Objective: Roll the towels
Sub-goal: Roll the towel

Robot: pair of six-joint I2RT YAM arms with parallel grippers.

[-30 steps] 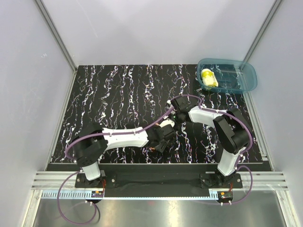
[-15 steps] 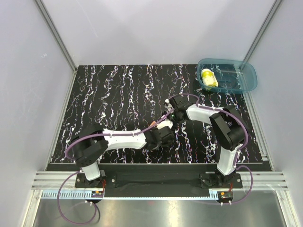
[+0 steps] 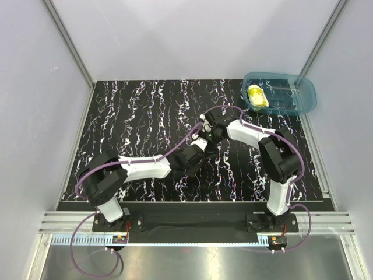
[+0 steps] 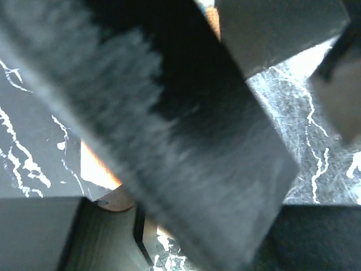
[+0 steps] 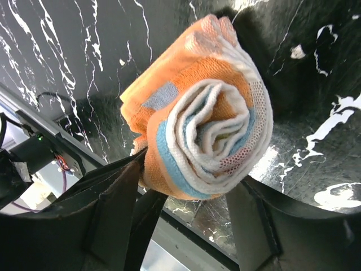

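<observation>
My two grippers have stayed close together near mid-table over the last second, shifting only slightly.

My right fingers [image 5: 113, 214] stand wide on either side of the orange towel [image 5: 197, 107], a tight roll with its spiral of white and light-blue layers facing the wrist camera. The roll fills the gap of the right gripper [image 5: 186, 178]. I cannot tell whether the fingers are pinching it or have let it go. My left gripper [image 3: 195, 156] sits just beside, and I cannot tell its state either.

The yellow towel [image 3: 257, 96] lies rolled inside the teal bin [image 3: 306, 96] at the far right corner of the table [image 3: 134, 116], well apart from both grippers.

As I judge it, the rolling of the second towel is finished or nearly so, and a handover or release is under way. If the roll is to join the yellow one, the next move calls for a firm squeeze across it so the loose outer edge does not unwind.

The left wrist view is filled by a blurred dark slab, with only slivers of orange showing. From above, my own arms hide the roll.
</observation>
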